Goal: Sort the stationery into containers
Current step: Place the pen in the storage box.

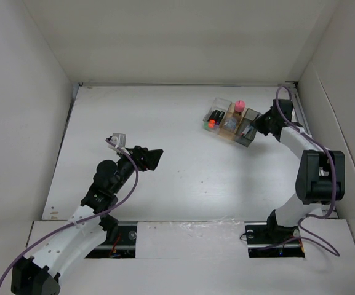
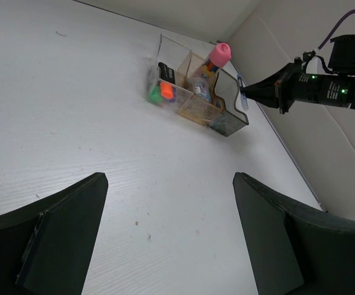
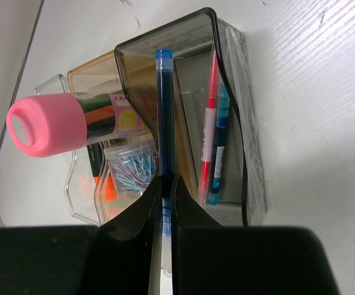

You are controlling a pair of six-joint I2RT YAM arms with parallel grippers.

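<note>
The three joined boxes stand at the back right: clear (image 1: 217, 112), tan (image 1: 232, 123), dark grey (image 1: 247, 133). My right gripper (image 3: 167, 181) is shut on a thin blue pen (image 3: 164, 104) and holds it over the right side of the dark box (image 3: 254, 184). A pink pen (image 3: 209, 123) and a blue pen (image 3: 219, 150) lie in that box. The pink-capped bottle (image 3: 48, 126) stands in the tan box beside a jar of paper clips (image 3: 131, 169). Markers with orange (image 2: 166, 91) and green (image 2: 155, 94) ends sit in the clear box. My left gripper (image 2: 170, 177) is open and empty over bare table.
White walls enclose the table on the left, back and right; the right wall (image 1: 331, 123) runs close beside the boxes and my right arm (image 1: 317, 175). My left arm (image 1: 106, 181) reaches over the table's near left part.
</note>
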